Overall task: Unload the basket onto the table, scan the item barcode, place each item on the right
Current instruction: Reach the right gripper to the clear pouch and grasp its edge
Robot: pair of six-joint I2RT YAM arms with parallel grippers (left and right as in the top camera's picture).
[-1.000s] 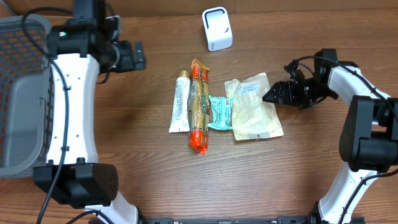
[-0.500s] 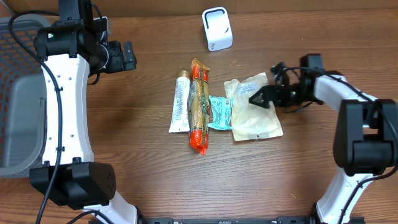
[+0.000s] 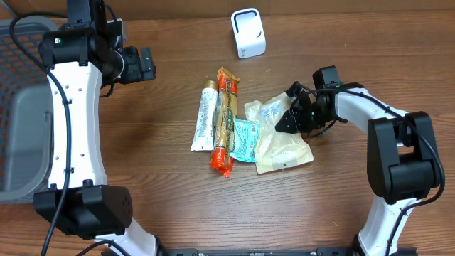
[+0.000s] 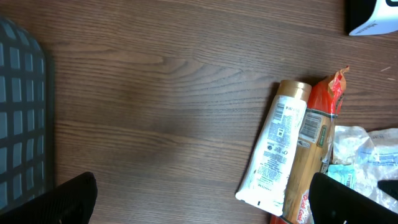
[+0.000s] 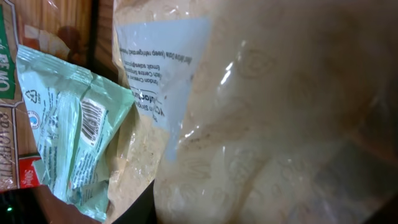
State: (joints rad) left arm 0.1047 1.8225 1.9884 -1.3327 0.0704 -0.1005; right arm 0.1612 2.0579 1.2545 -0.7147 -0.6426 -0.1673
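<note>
Barely started imo: right gripper [image 3: 283, 121] pinching the pale pouch [image 3: 284, 149] at its fingertips, white scanner [image 3: 248, 33] well beyond it, nothing scanned yet.

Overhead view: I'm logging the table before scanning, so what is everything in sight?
barcode scanner: one, white, top centre
tube: one, white with gold cap, leftmost of the row
long packet: one, orange, beside the tube
small packet: one, mint green, between long packet and pouch
clear pouch: one, pale contents, rightmost
basket: one, grey, left edge
table: one, brown wood
left pincer: one, black, open, upper left
right pincer: one, black, at the pouch's upper edge
</note>
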